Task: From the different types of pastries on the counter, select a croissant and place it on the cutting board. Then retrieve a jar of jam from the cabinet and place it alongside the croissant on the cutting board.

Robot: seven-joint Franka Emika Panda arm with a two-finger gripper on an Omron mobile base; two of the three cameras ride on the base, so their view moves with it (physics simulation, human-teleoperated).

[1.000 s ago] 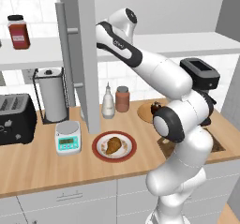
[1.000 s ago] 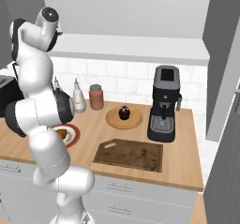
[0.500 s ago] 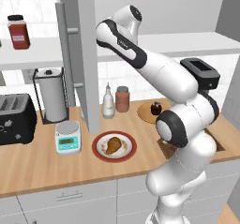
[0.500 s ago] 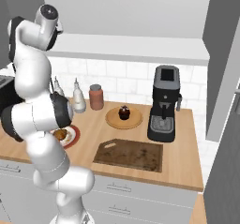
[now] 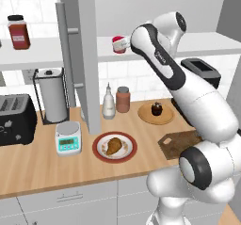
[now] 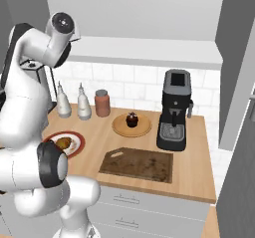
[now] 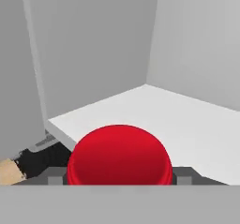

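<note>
Left to right on the desk (image 5: pixel 42 165): black toaster (image 5: pixel 15 120), paper towel holder (image 5: pixel 52 94), kitchen scale (image 5: pixel 68 138), open grey cabinet door (image 5: pixel 88 54) edge-on, white squeeze bottle (image 5: pixel 108 104), reddish-brown lidded canister (image 5: pixel 123 99). Tall dark-lidded jar (image 5: pixel 18 32) on the cabinet's pale shelf (image 5: pixel 33 52), far left. Croissant (image 5: pixel 113 145) sits on the red-rimmed plate (image 5: pixel 100 152), in front of the bottle and canister; not on the board. Chocolate cupcake (image 5: pixel 156 109) on the round wooden plate (image 5: pixel 146 117), right of the canister. Cutting board (image 6: pixel 137 164) bare, near the front edge, left of the espresso machine (image 6: pixel 175 110). Arm reaches up to the shelf; pincer (image 7: pixel 119 178) there, the jar of jam (image 5: pixel 120 44) at its tip, red with a white band, just over the shelf front edge. Hand view: red jar top sits between the two grey fingertips (image 7: pixel 55 175), each right at its side; looks clamped on the jar, but contact can't be told for sure.
</note>
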